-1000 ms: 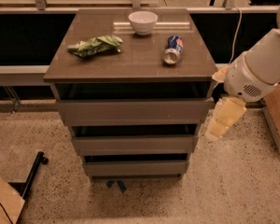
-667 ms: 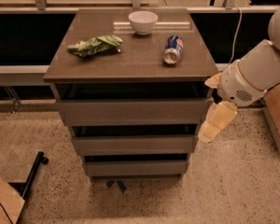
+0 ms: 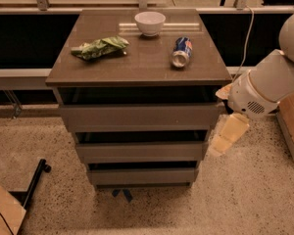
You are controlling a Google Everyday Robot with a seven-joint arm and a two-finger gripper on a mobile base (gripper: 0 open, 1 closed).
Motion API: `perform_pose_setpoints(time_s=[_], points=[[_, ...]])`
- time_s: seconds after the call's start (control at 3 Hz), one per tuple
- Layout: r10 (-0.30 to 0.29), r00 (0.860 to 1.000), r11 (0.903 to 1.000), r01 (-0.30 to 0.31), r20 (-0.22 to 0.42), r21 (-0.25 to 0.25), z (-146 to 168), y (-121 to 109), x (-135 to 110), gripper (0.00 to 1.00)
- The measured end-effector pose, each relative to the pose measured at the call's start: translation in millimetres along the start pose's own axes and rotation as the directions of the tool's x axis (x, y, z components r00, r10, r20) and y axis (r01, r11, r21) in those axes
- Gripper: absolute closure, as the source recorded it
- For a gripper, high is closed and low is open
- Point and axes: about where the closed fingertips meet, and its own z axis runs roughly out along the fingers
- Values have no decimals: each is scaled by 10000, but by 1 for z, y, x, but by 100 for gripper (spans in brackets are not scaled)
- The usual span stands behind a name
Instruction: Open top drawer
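The wide grey-brown top drawer is not out yet, and the pale gripper hangs by its right edge, spread wide

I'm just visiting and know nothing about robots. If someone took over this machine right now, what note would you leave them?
The end effector hangs low at the cabinet's right side, next to the drawer fronts; contact cannot be judged.
The top drawer sits under the cabinet top and does not look pulled out.
Done: nothing on the drawer itself.
Left: get hold of the top drawer and pull it open.
On top are a bowl, a can on its side and a green bag; leave them.
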Motion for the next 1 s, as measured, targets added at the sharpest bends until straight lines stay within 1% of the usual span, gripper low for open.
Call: perform_pose_setpoints(time_s=[0.33, 0.67, 1.0], points=[[-251, 9986, 9996, 257, 465, -123, 28, -5, -13, 0], [-352, 9937, 9993, 360, 1061, -53, 62, -30, -24, 0], [-297, 9926, 9995, 304, 1175, -41, 83, -46, -26, 0]])
